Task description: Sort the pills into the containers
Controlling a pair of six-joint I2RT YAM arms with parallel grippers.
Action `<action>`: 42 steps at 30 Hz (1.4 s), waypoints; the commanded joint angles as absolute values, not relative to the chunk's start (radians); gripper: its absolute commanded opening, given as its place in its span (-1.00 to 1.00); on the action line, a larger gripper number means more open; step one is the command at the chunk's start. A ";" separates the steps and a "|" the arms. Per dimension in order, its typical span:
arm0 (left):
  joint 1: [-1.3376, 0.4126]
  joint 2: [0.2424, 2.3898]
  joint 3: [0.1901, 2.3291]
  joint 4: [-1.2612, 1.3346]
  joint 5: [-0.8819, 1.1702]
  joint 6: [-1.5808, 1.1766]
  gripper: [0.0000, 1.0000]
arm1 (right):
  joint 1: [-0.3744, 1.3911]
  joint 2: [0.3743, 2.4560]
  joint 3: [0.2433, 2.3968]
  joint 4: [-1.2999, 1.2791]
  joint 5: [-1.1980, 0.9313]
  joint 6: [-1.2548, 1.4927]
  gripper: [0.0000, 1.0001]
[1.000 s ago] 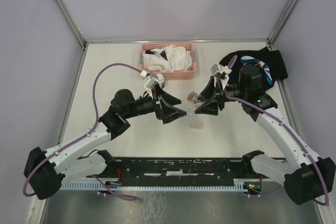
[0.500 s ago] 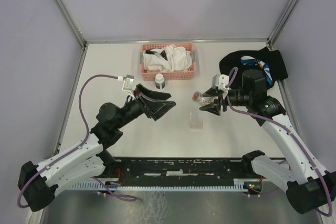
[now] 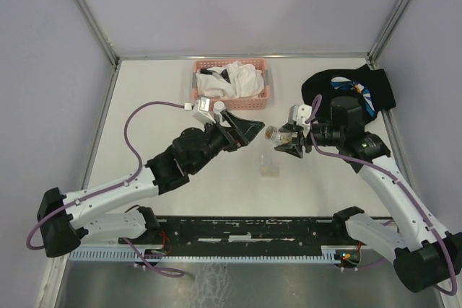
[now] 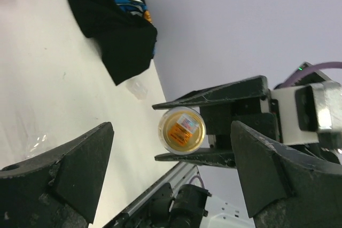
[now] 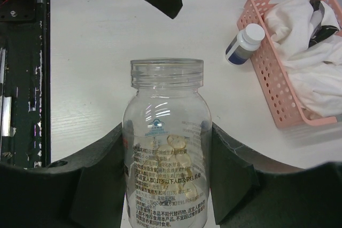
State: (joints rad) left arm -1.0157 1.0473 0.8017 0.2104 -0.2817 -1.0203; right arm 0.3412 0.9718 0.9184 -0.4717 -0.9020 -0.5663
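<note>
pills [image 5: 176, 157] are held in a capped clear bottle [image 5: 166, 105], clamped mid-body by the right gripper [image 3: 286, 140] near the clear box [image 3: 269, 167]; the left gripper [image 3: 244, 129] is spread wide. bottle judged light, rigid, slippery.

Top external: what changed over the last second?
The left pincer drew back to the left, then swung forward again and now stands open facing the pill bottle. The right pincer shifted slightly right, its grip on the bottle unchanged. Nothing taken or released. The clear box, pink basket and black cloth stayed put.
</note>
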 commanded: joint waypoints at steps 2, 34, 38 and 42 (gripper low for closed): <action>-1.048 1.107 0.888 0.167 -0.411 -1.080 0.84 | 0.356 0.980 0.919 -0.450 -0.889 -0.580 -0.87; -1.114 1.235 0.953 0.215 -0.331 -1.001 -0.17 | 0.366 1.001 0.941 -0.460 -0.909 -0.537 -0.87; -1.112 1.226 0.933 0.231 -0.268 -0.942 -0.32 | 0.364 1.024 0.958 -0.457 -0.966 -0.476 -0.87; -1.114 1.205 0.887 0.292 -0.129 -0.806 -0.41 | 0.360 1.043 0.968 -0.438 -1.073 -0.400 -0.89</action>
